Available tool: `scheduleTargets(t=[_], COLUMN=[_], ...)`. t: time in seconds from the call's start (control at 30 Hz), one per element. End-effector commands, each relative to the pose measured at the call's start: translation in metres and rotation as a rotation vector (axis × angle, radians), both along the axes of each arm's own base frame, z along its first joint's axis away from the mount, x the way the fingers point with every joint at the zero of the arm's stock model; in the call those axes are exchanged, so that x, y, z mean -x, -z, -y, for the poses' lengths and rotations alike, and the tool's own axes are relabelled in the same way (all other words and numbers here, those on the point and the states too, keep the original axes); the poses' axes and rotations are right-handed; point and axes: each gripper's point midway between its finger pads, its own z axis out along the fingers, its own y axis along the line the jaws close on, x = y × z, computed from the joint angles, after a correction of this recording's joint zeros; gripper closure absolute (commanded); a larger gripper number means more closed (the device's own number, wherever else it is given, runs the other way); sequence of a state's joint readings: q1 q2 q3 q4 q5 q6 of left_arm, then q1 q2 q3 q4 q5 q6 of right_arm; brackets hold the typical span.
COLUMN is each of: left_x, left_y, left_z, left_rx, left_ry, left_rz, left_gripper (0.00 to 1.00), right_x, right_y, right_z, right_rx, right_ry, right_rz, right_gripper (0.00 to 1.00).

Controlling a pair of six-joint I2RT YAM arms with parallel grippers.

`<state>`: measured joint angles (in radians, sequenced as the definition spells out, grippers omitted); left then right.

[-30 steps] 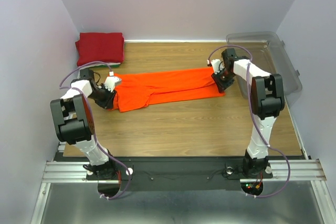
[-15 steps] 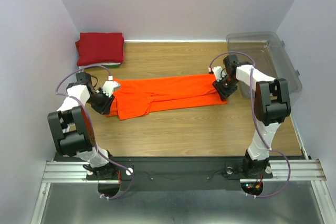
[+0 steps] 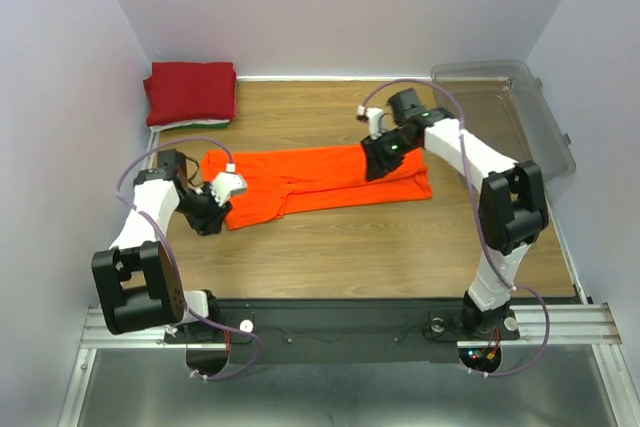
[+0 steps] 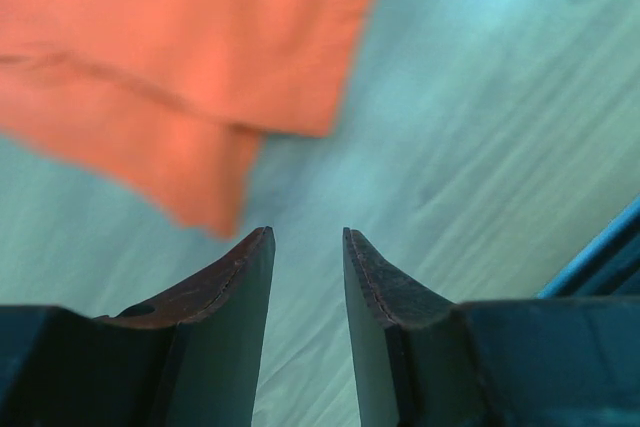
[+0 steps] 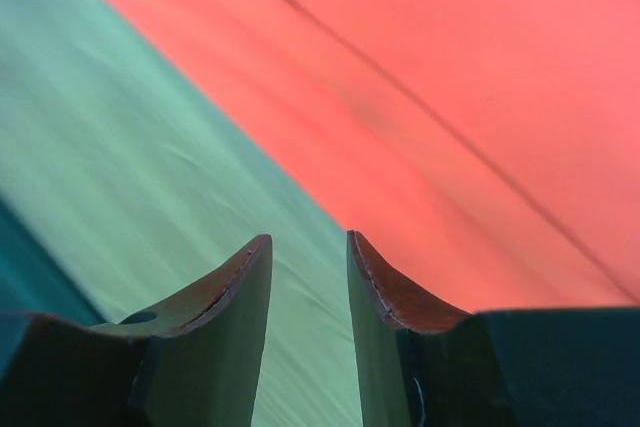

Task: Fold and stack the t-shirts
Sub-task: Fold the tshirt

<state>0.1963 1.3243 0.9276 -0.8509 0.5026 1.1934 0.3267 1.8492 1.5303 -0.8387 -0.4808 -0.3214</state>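
Observation:
The bright orange t-shirt (image 3: 320, 177) lies as a long folded strip across the middle of the table. A dark red folded t-shirt (image 3: 190, 90) sits at the back left on a thin white edge (image 3: 185, 125). My left gripper (image 3: 213, 215) hovers open over bare wood just off the orange shirt's near-left corner (image 4: 180, 37), with nothing between its fingers (image 4: 240, 277). My right gripper (image 3: 378, 159) stands open above the strip's near edge, right of its middle. In the right wrist view the cloth (image 5: 450, 77) lies ahead and to the right, and the gap between the jaws is empty.
A clear plastic bin (image 3: 520, 97) stands at the back right corner, partly off the wooden table (image 3: 350, 247). Walls close in on the left, back and right. The arm bases sit on the rail at the near edge.
Both grippers have lifted from the ends of the orange shirt. The left one slid toward the near-left corner; the right one swung left along the near edge toward the strip's middle.

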Motion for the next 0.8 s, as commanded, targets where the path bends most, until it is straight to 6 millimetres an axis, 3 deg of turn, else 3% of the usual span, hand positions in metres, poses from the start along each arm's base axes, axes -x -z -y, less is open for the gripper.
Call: scheduleTargets(t=[0.0,0.1,0.2,0.23,0.33,0.47,0.57,0.6,0.77], left_x=[0.021,0.020,0.021,0.019,0.011,0.007,0.000,-0.001,-0.003], left_y=[0.022,0.039,0.046,0.051,0.059,0.066,0.068,0.069,0.073], left_z=[0.017,0.023,0.032,0.032,0.031,0.034,0.036,0.036,0.039], left_rx=[0.014,0.005,0.014,0.019,0.015,0.033,0.047,0.049,0.065], left_ry=[0.038,0.046,0.053,0.040,0.003,-0.024,-0.044,-0.047,-0.059], left_rz=[-0.066,-0.074,-0.098,-0.109,-0.118,-0.152,-0.148,-0.147,-0.175], left_gripper=[0.53,0.52,0.50,0.49,0.48,0.48,0.48,0.50,0.64], right_x=[0.017,0.038,0.043,0.057,0.067,0.070,0.064,0.063,0.063], right_y=[-0.010,-0.004,0.001,0.011,0.019,0.045,0.052,0.060,0.063], right_z=[-0.081,-0.136,-0.170,-0.188,-0.216,-0.234,-0.242,-0.243,-0.259], right_rx=[-0.236,-0.304,-0.340,-0.333,-0.315,-0.294,-0.298,-0.292,-0.326], right_ry=[-0.012,-0.019,-0.021,-0.035,-0.053,-0.027,-0.008,-0.004,-0.009], right_rz=[-0.076,-0.114,-0.106,-0.139,-0.125,-0.164,-0.178,-0.191,-0.232], right_gripper=[0.58,0.57,0.54,0.53,0.51,0.50,0.51,0.51,0.51])
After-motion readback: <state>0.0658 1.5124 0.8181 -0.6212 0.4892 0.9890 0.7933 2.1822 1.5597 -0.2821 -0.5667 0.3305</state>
